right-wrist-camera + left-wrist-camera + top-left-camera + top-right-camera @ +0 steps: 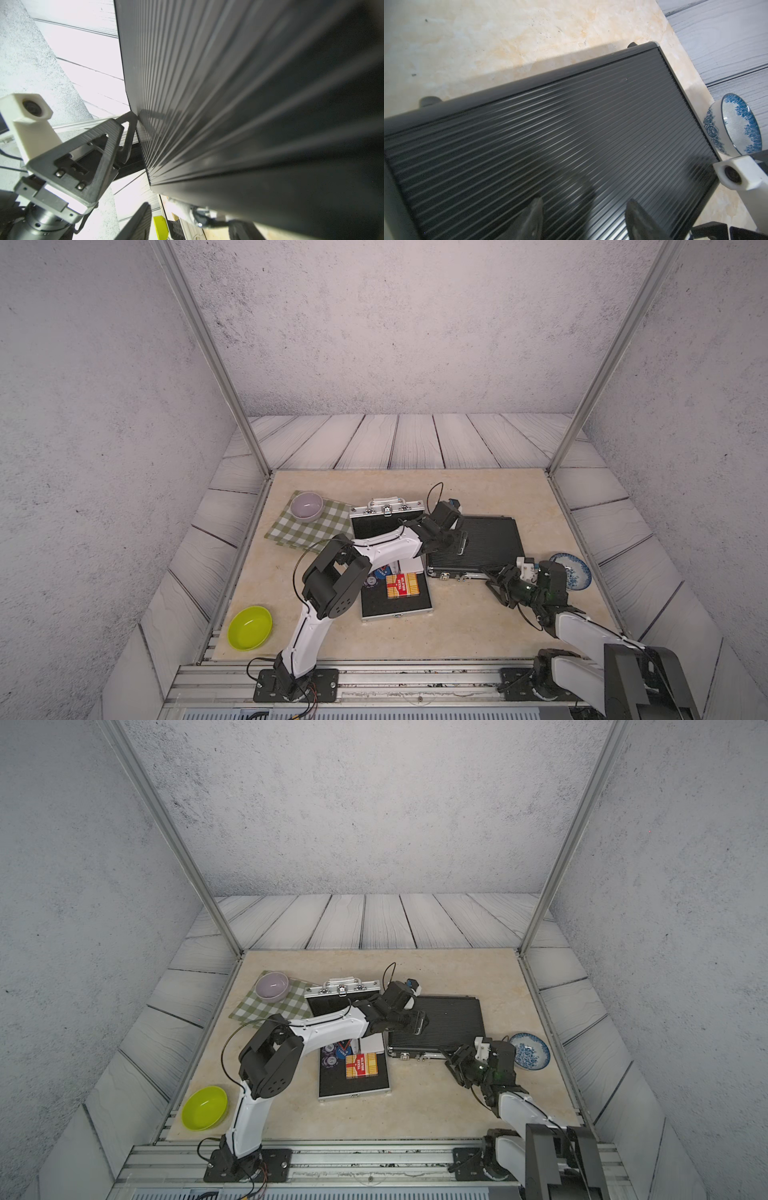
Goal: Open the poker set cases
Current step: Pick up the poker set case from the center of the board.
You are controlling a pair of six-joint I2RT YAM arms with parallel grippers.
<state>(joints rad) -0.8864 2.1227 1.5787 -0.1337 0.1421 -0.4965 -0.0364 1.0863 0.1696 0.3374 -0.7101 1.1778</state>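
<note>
Ref: black case [486, 539], flat on the table [478, 626]. Its ribbed lid [571, 135] looks shut in both top views. Two metal latches [444, 575] sit on the wall facing the robot; too small to tell whether they are sprung. All positions below are relative to this case.

The silver case [397, 615] is just beside it on the left arm's side, and is open. Its raised lid [386, 508] stands at the far end. The black foam base carries a red-and-yellow card box [401, 585] and poker chips [376, 574].

The left gripper [459, 543] is over the ribbed lid, at the end nearest the silver case. In the left wrist view its fingers [535, 216] are apart, with only ribs between them and nothing clamped. The right wrist view puts the tips at the lid surface; cannot tell whether they touch it.

The right gripper [490, 578] is at the latch wall, near the corner toward the blue-patterned bowl [575, 570]. Its fingers are spread in both top views, with nothing visibly held. In the right wrist view one finger [141, 220] is sharp and the other is a dark blur. One of the latches shines between them; cannot tell whether they touch it.

- Blue-patterned bowl: near the case on the right arm's side, not touching.
- Lilac bowl [306, 506] on a checked cloth [332, 522]: beyond the silver case, toward the far side.
- Lime bowl [250, 627]: well apart, past the silver case, toward the robot.
</note>
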